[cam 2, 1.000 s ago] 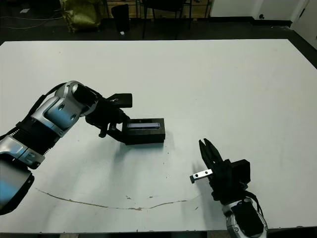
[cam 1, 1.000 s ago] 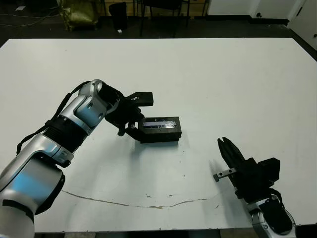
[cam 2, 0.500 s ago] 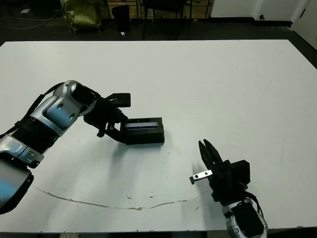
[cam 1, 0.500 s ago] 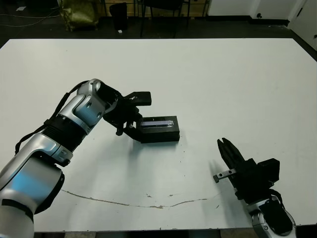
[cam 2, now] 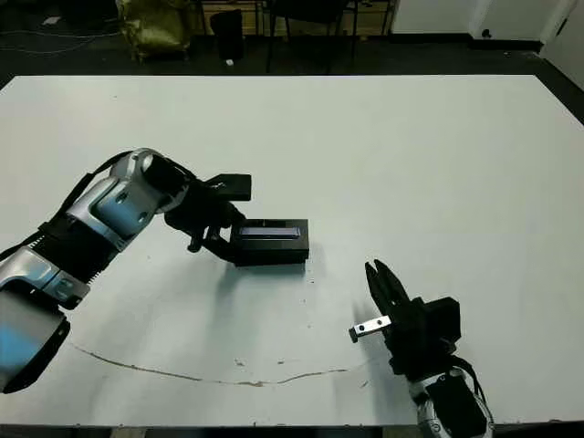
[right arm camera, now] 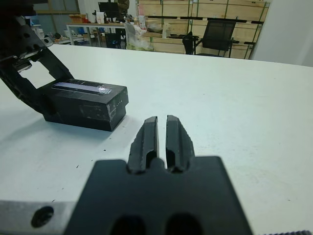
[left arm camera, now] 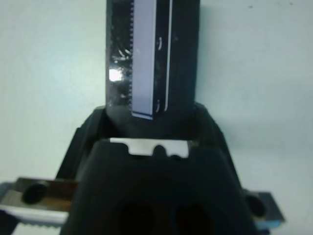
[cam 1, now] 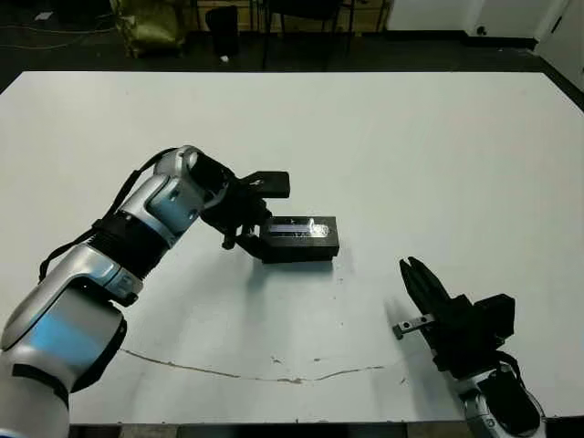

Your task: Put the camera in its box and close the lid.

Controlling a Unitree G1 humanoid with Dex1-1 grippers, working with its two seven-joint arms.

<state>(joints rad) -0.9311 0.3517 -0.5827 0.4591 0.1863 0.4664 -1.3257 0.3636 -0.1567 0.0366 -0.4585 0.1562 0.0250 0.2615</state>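
I see the lid sitting closed on the white bench, its long axis running left to right across my view, the greyish-lilac strip facing up. My left pincer sits at the lid's left end, one finger above and one below that end; I cannot tell whether it is gripping. My right pincer rests well apart, near the bench's front right, fingers nearly together, holding nothing.
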